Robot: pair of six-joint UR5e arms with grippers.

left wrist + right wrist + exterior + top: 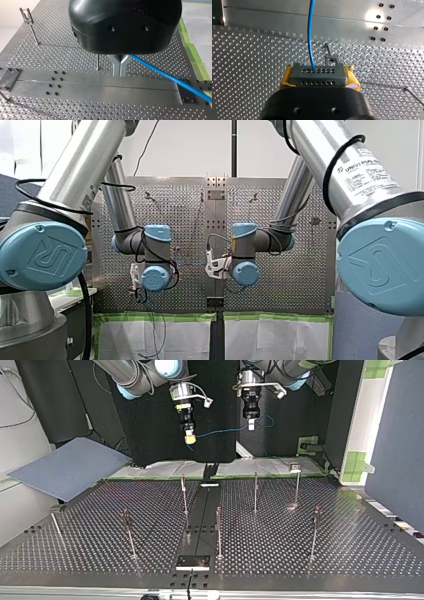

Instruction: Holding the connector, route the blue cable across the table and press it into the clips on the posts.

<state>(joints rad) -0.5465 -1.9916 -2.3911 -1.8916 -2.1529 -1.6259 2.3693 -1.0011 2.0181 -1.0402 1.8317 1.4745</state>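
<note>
Blue cable (225, 431) spans the gap between two robot arms hanging high over the far edge of the perforated tabletop (300, 535), seen from across the table. At that view's left, my right arm's fingers (190, 438), yellow-padded, pinch the dark grey connector (317, 73) by its two ends, and the cable leaves the connector's face straight ahead. The line runs nearly level toward the view's right, where my left arm's fingers (117, 68), bare metal, are pressed together on it. Both wrists point straight down, side by side and near each other.

The cable's long axis lies across the table, well above the posts. The left post (184, 495) stands almost under my right arm and the middle post (255, 491) almost under my left, both below the span and on the camera's side of it. The coming move likely calls for bringing the line down and forward, keeping it stretched, until it meets the clips. My right arm, carrying the connector, looks nearer the first of them.
</note>
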